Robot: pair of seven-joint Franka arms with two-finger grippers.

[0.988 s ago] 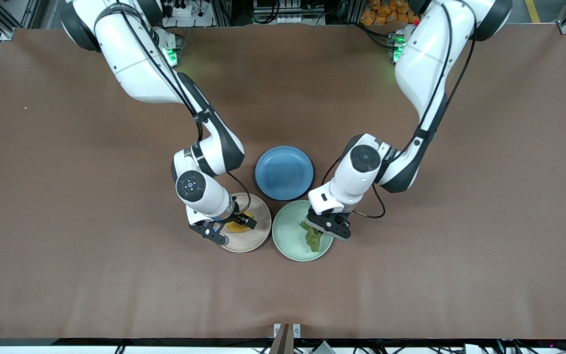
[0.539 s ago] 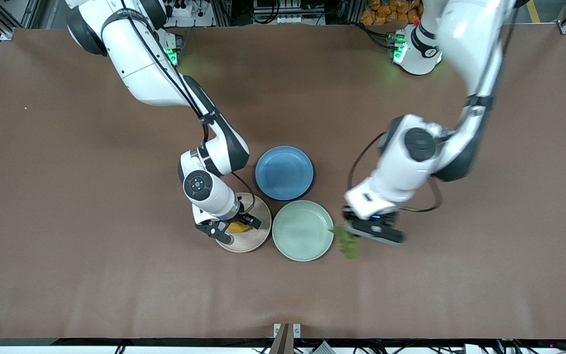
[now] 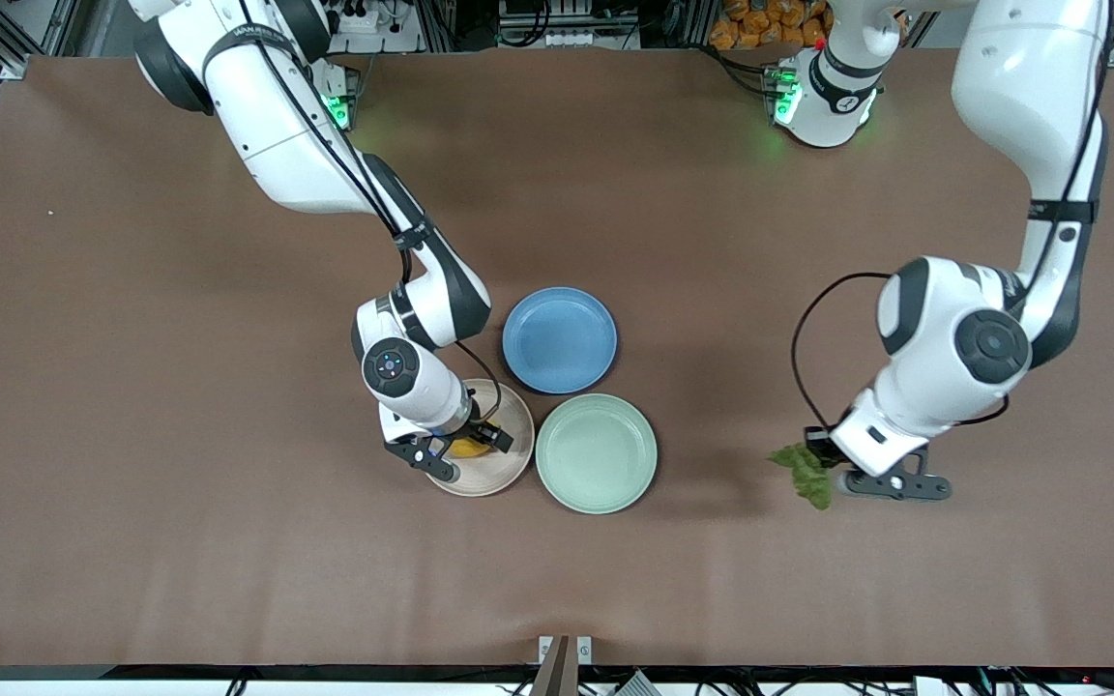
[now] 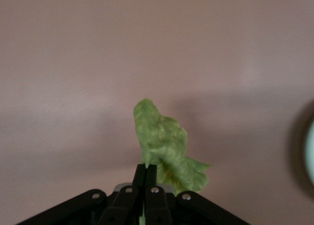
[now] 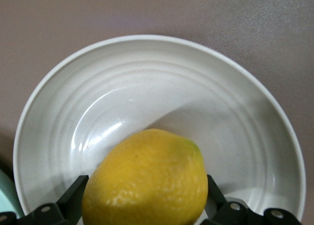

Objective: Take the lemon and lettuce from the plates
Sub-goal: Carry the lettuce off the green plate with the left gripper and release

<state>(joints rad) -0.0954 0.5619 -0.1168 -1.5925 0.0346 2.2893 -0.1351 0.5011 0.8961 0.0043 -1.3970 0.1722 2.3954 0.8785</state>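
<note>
The lemon (image 3: 466,447) sits between the fingers of my right gripper (image 3: 469,452), over the beige-pink plate (image 3: 511,472). In the right wrist view the lemon (image 5: 147,181) fills the gap between both fingers (image 5: 73,196), over the plate's (image 5: 196,87) ribbed bowl. My left gripper (image 3: 830,468) is shut on the lettuce (image 3: 808,472) and holds it over bare table toward the left arm's end. In the left wrist view the leaf (image 4: 164,146) hangs from the closed fingertips of the gripper (image 4: 146,169). The mint green plate (image 3: 596,452) has nothing on it.
A blue round plate (image 3: 559,338) stands beside the two plates, farther from the front camera. The mint plate's edge shows in the left wrist view (image 4: 310,151). Brown table surface surrounds the plates on all sides.
My left gripper lifted the lettuce off the mint plate and carried it toward the left arm's end of the table. My right gripper stayed open at the lemon, over the beige plate.
</note>
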